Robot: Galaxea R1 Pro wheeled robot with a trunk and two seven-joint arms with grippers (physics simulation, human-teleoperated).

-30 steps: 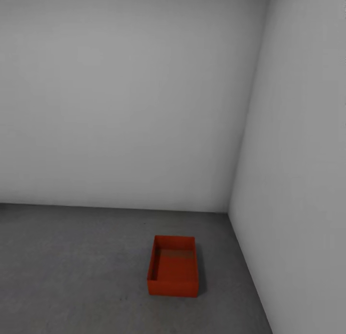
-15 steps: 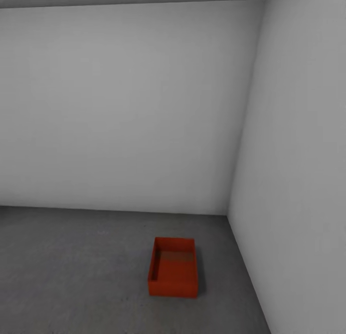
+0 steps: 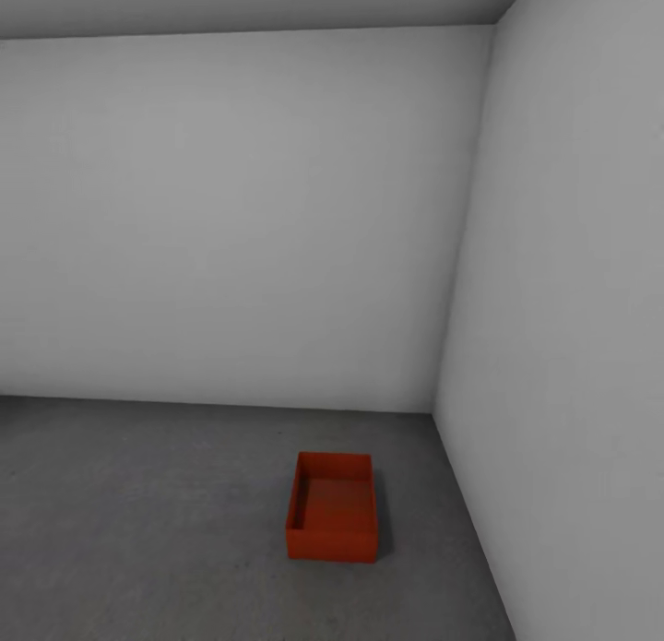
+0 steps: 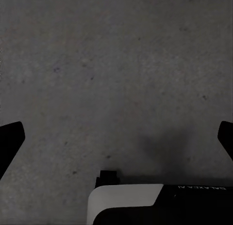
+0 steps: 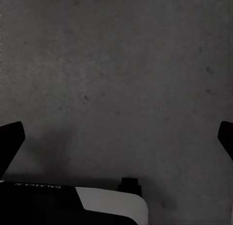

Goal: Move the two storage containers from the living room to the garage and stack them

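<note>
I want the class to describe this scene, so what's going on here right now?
One orange-red storage container sits open and empty on the garage floor, near the corner of two pale grey walls. Nothing is stacked on it. The left gripper and right gripper hang open over bare concrete, holding nothing.

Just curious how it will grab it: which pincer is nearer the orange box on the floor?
Cannot tell. The orange box sits ahead, centred in the head view; the left pincer and right pincer each hang open over concrete floor.
</note>
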